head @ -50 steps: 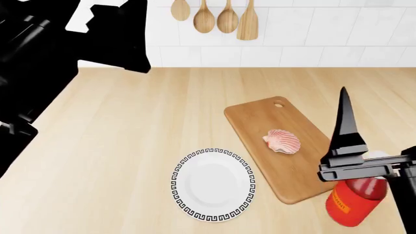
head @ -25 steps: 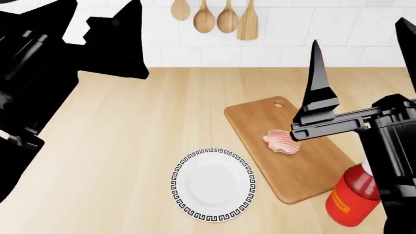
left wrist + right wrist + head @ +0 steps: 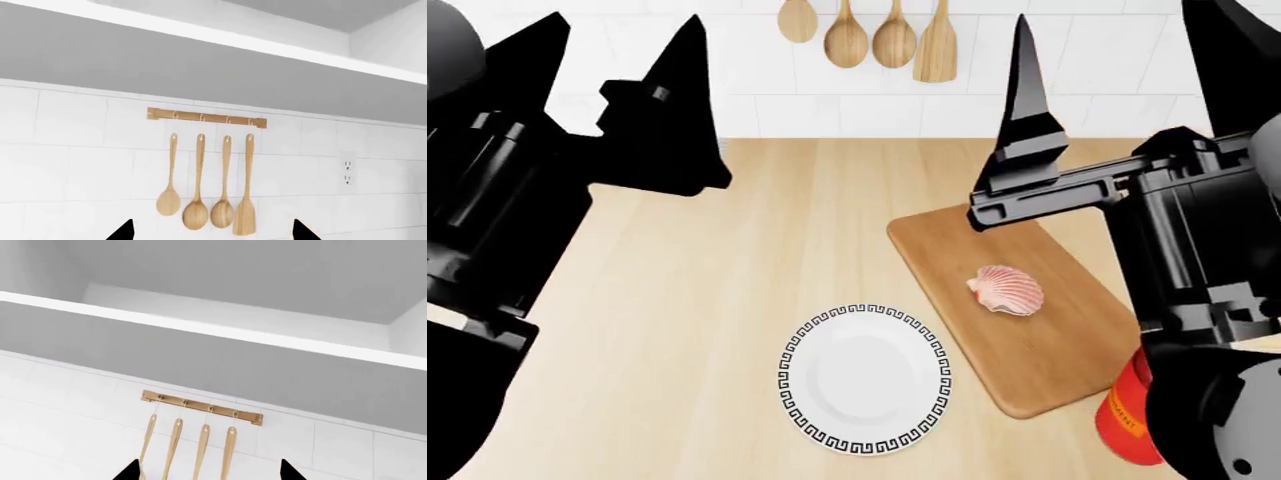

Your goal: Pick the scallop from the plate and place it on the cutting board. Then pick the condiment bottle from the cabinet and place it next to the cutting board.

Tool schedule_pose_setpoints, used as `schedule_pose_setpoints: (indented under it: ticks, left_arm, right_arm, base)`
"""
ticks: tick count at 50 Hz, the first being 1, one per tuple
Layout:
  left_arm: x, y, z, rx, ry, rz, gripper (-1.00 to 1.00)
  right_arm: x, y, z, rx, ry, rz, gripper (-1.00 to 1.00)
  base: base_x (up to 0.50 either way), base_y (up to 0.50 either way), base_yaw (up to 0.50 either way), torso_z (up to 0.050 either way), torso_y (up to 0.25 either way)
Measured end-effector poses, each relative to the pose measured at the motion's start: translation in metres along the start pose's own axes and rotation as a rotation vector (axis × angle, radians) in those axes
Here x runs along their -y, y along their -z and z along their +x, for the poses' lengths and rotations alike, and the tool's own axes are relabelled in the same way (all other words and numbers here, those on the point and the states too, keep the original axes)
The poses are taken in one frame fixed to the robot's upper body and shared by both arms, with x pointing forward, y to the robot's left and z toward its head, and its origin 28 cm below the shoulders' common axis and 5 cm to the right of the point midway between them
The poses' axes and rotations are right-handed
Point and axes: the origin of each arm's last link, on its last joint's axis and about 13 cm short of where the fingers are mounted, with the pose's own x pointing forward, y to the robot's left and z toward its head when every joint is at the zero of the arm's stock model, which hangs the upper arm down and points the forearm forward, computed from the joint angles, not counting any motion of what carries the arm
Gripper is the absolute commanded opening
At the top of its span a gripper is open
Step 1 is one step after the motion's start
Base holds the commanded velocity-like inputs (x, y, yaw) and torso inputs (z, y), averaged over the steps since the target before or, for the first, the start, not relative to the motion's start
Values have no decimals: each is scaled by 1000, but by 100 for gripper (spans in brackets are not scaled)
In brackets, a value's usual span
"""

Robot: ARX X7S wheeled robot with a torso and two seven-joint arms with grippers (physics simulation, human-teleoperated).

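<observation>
1. We see the scallop [image 3: 1006, 290] lying on the cutting board [image 3: 958, 243], near its middle, so we judge the first half of the task done; the plate [image 3: 865, 380] sits bare at the board's 8 o'clock, just beside it on the desk [image 3: 761, 240].
2. The condiment bottle [image 3: 1126, 415] stands upright on the desk at the board's 5 o'clock corner, touching or nearly touching its edge (we cannot tell which). We judge that it meets "next to the cutting board".
3. Our right gripper [image 3: 1121, 110] is raised above the board's 1 o'clock end, its fingers spread apart and holding nothing. Our left gripper [image 3: 614, 80] is likewise lifted at the scene's 10 o'clock, fingers apart and empty.
4. Both wrist views point at the tiled wall, the hanging wooden spoons [image 3: 207, 210] and the cabinet underside; only the tips of the fingers [image 3: 123, 231] show there.
5. The right arm hides most of the bottle, including its cap, and the board's right edge. No task thing appears in either wrist view.
</observation>
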Motion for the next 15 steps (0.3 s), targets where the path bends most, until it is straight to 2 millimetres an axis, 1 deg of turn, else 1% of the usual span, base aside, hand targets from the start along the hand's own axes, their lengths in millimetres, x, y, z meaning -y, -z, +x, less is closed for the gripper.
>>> schedule_pose_setpoints:
  ticks: [7, 15]
  left_arm:
    - [2, 4, -3, 43, -16, 31, 100]
    - [5, 5, -5, 78, -29, 49, 100]
  right_arm:
    - [-5, 1, 3, 12, -6, 28, 100]
    - [-10, 3, 1, 16, -10, 59, 100]
  base:
    - [0, 0, 0, 0, 0]
    - [0, 0, 0, 0, 0]
